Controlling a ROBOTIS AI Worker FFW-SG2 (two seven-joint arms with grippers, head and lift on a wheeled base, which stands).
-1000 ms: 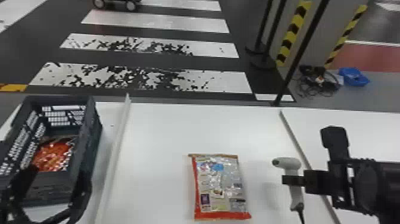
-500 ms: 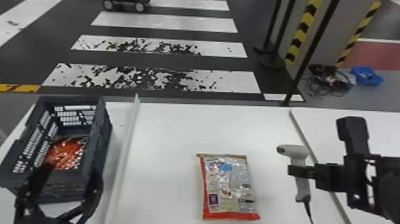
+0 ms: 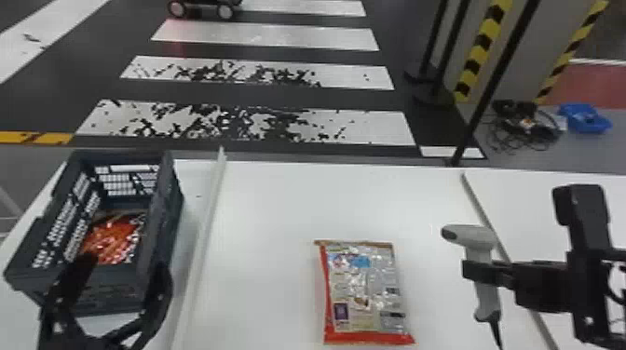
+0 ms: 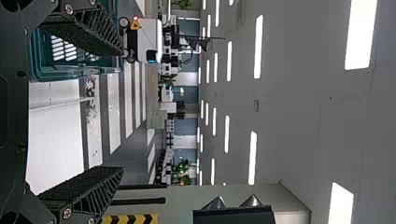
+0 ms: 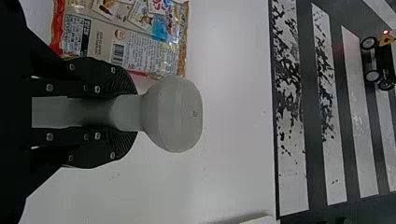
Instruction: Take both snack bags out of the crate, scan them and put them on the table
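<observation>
My left gripper (image 3: 114,279) stands open over the near end of the dark crate (image 3: 158,218); a red snack bag (image 3: 112,239) lies inside the crate. In the left wrist view the left gripper (image 4: 119,112) has its fingers wide apart, with the crate (image 4: 70,74) beyond. My right gripper (image 3: 484,274) is shut on the grey scanner (image 3: 486,298), held upright at the right. The right wrist view shows the right gripper (image 5: 123,113) gripping the handle of the scanner (image 5: 173,114). Another snack bag (image 3: 363,293) lies flat on the table, left of the scanner.
A raised white strip (image 3: 205,242) runs along the white table (image 3: 270,209) between crate and bag. Another seam (image 3: 479,205) passes behind the scanner. Black posts (image 3: 493,84) stand past the table's far edge.
The head view has shifted, so table and crate sit slightly farther right in it. The left gripper still stands over the crate's near end. The right gripper still holds the scanner.
</observation>
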